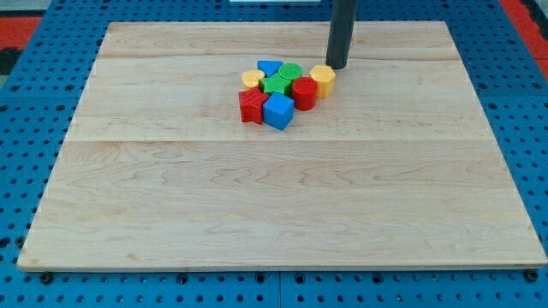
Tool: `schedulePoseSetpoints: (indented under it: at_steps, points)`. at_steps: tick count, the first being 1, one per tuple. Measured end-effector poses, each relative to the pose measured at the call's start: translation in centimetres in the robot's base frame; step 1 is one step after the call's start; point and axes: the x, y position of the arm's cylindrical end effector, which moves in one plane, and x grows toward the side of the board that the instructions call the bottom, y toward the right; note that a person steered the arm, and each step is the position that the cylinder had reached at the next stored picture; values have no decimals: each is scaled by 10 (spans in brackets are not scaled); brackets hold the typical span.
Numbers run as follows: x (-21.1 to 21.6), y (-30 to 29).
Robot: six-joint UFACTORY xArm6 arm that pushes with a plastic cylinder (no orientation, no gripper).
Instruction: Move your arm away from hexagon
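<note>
My tip (336, 66) stands on the wooden board (282, 205) near the view's top, just right of and behind the yellow hexagon (323, 79), touching or nearly touching it. The hexagon is the rightmost piece of a tight cluster. Left of it are a red cylinder (304, 91), a green star (276, 85), a green cylinder (290, 72), a blue triangle (269, 68) and a yellow heart-like block (252, 79). In front lie a red star (253, 106) and a blue cube (278, 111).
The board lies on a blue perforated table (34, 128). A red area (26, 26) shows at the view's top left corner and another at the top right.
</note>
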Motion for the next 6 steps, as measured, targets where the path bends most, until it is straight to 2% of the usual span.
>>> schedulePoseSetpoints:
  at_steps: [1,2,3,4,5,6]
  points:
    - [100,2]
    - [154,-12]
    - [126,31]
    - [105,49]
    - [59,80]
    - [11,59]
